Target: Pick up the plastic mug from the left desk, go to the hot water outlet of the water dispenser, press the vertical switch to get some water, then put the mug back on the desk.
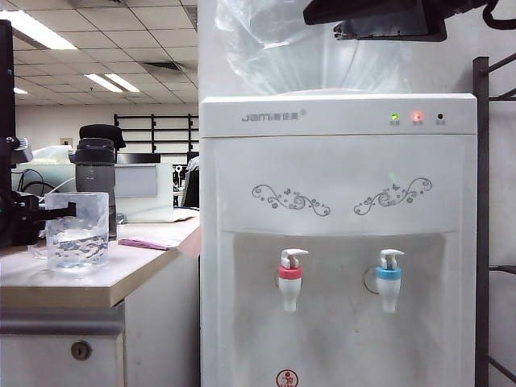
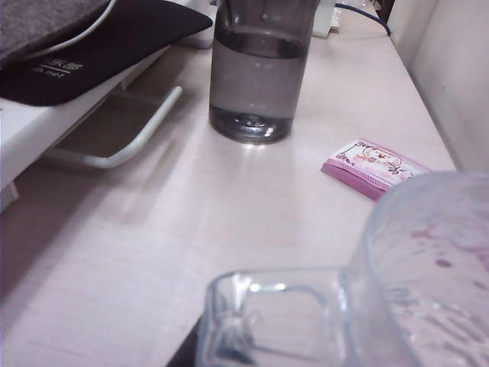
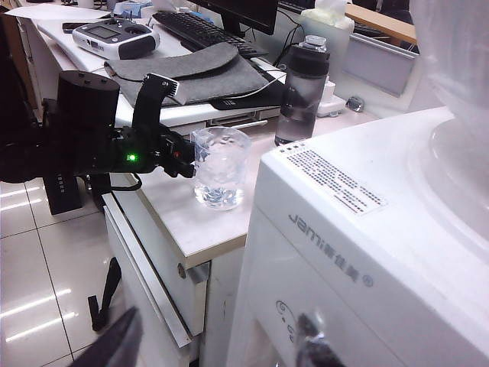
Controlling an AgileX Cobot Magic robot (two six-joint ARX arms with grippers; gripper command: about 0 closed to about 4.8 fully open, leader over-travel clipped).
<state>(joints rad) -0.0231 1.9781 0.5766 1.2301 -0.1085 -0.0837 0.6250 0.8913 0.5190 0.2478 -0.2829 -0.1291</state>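
The left end effector (image 3: pixel 186 162) is clamped on the thin loop handle of the one plastic mug (image 1: pixel 77 230), which stands upright on the pale worktop (image 1: pixel 121 270) of the left desk, near its front edge, with a little water in the bottom. Just past the mug from this end effector lies one small pink packet (image 2: pixel 374 166), flat on the worktop; farther on stands one dark grey bottle (image 1: pixel 96 173) with a black cap, apart from the mug. Beyond the desk's edge, on the mug's far side from the left end effector, rises the one water dispenser (image 1: pixel 339 161), carrying two taps: the hot water outlet (image 1: pixel 290 282) with its red collar nearer the desk, its vertical switch (image 1: pixel 294 255) hooked on top, and one blue-collared tap (image 1: pixel 389 282) farther off. The right end effector (image 3: pixel 214 348) hangs high over the dispenser's top, well apart from mug and taps, its jaws spread and empty
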